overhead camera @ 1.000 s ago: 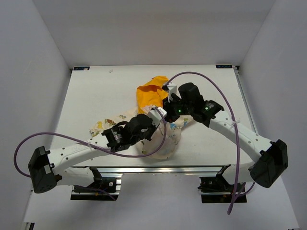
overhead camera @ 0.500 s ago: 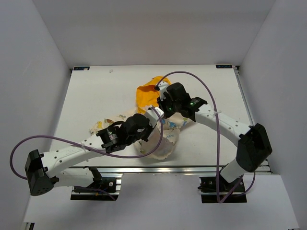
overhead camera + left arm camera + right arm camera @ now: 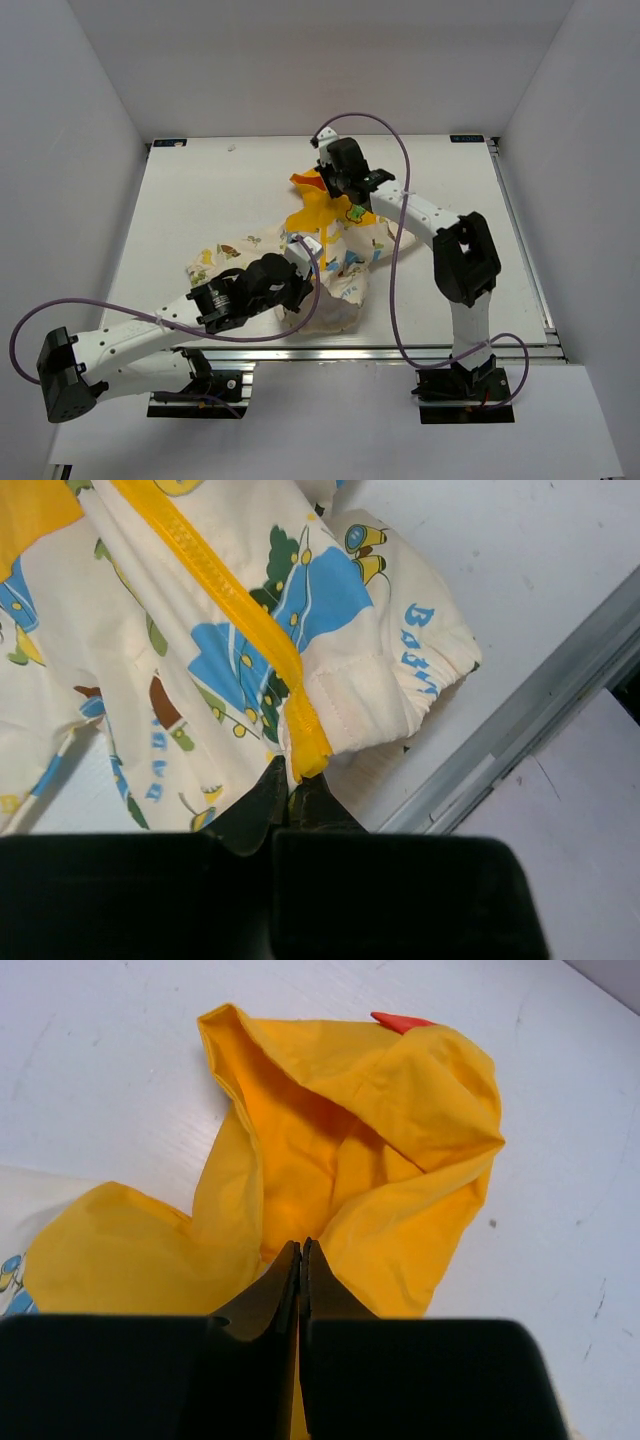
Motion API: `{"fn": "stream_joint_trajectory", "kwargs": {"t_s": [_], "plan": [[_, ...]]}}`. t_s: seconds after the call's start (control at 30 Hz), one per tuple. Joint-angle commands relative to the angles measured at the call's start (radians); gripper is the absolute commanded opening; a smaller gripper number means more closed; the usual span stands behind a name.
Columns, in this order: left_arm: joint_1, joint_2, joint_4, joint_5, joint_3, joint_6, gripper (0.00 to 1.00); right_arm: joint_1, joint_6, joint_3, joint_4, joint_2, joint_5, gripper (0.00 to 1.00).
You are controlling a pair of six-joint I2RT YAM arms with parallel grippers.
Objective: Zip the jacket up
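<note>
- Two ends held now: the jacket point(image 3: 335, 270) lies mid-surface point(image 3: 200, 190), drawn out longer than a second ago.
- What moved?
- The right arm point(image 3: 440, 225) swung far back, and the left arm point(image 3: 150, 325) pulled nearer.
- And the grips?
- By the hood point(image 3: 400, 1090), the right fingers point(image 3: 285, 1280) are pressed together on yellow fabric. The left fingers point(image 3: 262, 805) pinch the bottom end of the zipper strip point(image 3: 235, 600). Probably zipping, but the slider is hidden.

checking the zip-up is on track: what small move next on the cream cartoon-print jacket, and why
Probably draw the right gripper slightly toward the far table edge: it is shut on the jacket's yellow fabric by the hood, while the left gripper pinches the yellow zipper strip's bottom end; tension would straighten it.
</note>
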Motion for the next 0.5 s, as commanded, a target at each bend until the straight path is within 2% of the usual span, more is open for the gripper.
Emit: {"fn": "stream_joint_trajectory", "kwargs": {"t_s": [0.0, 0.27, 0.37, 0.47], "plan": [[-0.012, -0.024, 0.026, 0.129, -0.064, -0.093, 0.0, -0.085, -0.094, 0.134, 0.213, 0.08, 0.143, 0.0], [-0.012, 0.032, 0.114, 0.246, -0.18, -0.186, 0.0, -0.165, -0.097, 0.453, 0.256, 0.299, 0.093, 0.0], [-0.012, 0.048, 0.131, 0.287, -0.213, -0.229, 0.0, -0.165, -0.095, 0.457, 0.313, 0.326, 0.076, 0.0], [-0.012, 0.045, 0.141, 0.283, -0.237, -0.246, 0.0, -0.165, -0.071, 0.416, 0.313, 0.288, 0.004, 0.0]]}}
